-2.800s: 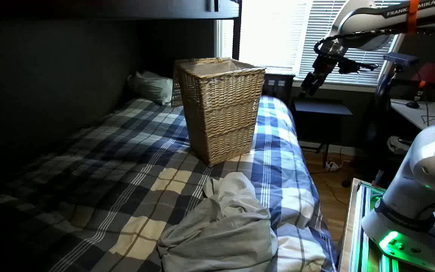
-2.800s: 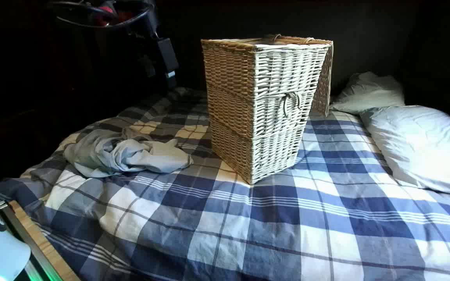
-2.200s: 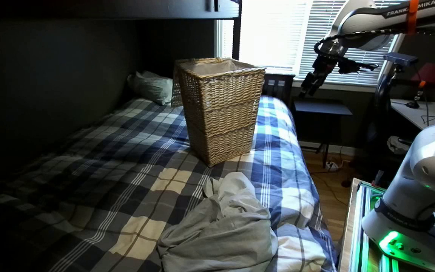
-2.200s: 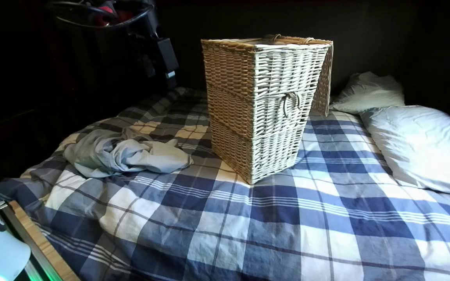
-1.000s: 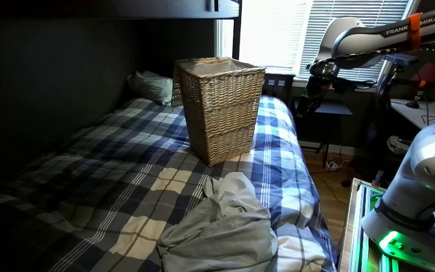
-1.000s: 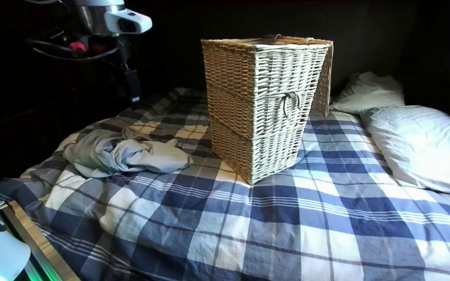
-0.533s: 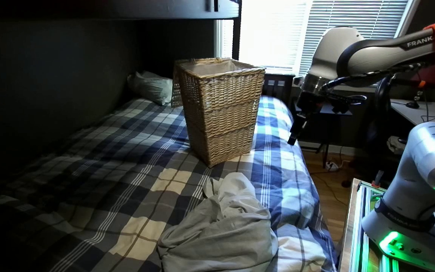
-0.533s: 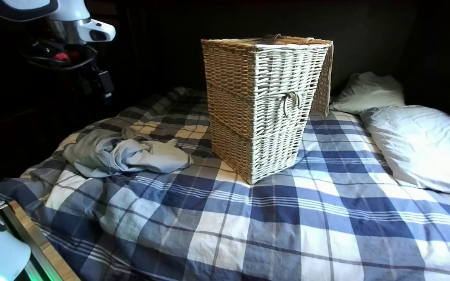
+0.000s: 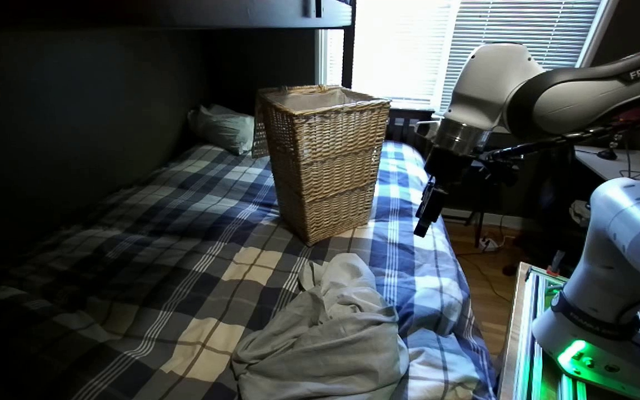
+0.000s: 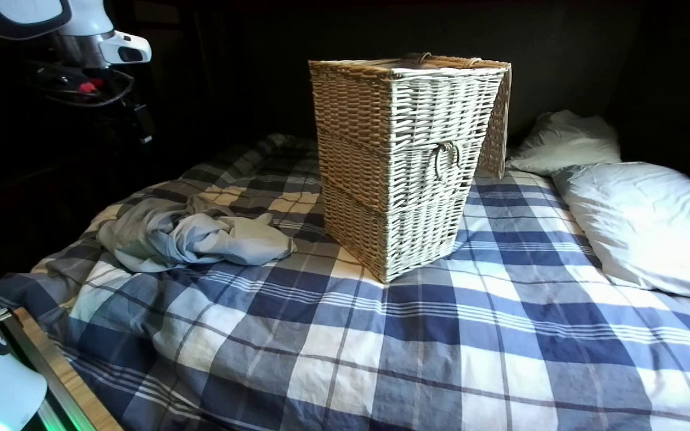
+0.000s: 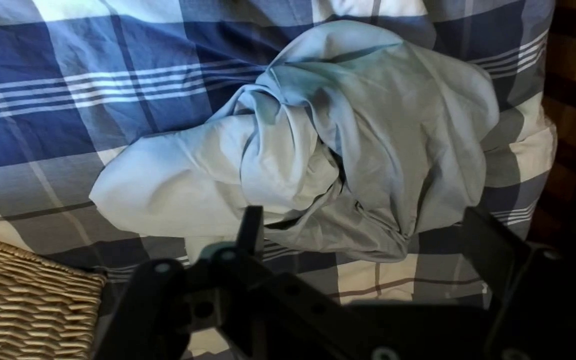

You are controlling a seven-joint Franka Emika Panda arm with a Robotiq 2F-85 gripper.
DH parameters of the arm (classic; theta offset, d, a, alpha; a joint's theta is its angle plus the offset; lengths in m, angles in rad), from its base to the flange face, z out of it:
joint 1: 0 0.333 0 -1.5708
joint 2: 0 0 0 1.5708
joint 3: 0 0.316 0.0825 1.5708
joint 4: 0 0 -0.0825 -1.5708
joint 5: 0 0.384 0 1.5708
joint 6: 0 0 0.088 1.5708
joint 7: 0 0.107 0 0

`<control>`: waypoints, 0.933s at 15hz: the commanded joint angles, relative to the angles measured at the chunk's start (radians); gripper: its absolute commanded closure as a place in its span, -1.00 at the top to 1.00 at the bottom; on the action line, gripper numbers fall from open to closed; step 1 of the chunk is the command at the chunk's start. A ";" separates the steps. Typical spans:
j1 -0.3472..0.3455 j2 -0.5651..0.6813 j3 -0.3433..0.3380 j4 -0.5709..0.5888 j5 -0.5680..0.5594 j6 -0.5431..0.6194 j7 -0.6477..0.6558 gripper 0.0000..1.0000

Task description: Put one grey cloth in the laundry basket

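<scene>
plaid bed [image 9: 186, 222] ran toward a bright window [image 9: 395, 50]. grey cloth [image 9: 331, 333] lay bunched on the bed, near the upright wicker laundry basket [image 9: 334, 161] but outside it. lid [image 10: 496, 143] hung down the basket's side. pincer [image 11: 363, 220] was spread wide, up in the air, apart from the cloth.

Pretty clearly somebody's home, and a bedroom at that. Biggest giveaway is the bed [image 9: 203, 233], done up in plaid bedding [image 10: 417, 347] in blue, grey and white, with a couple of pillows [image 10: 650, 230] toward one end. In an exterior view there's a dark panel [image 9: 186, 12] hanging over it with a post [image 9: 349, 61] at the end, so it looks like a bunk setup. Past that there's a bright window [image 9: 398, 50] with slatted blinds [image 9: 520, 28], and the floor [image 9: 489, 294] beside the bed is wood. There's also a lined wicker laundry basket [image 9: 334, 161] standing upright on the bedding.
</scene>
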 commanded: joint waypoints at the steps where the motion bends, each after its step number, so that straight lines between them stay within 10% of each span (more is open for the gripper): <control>1: -0.005 0.000 0.004 0.003 0.003 -0.004 -0.003 1.00; 14: 0.096 0.404 0.176 0.040 -0.130 0.264 -0.108 1.00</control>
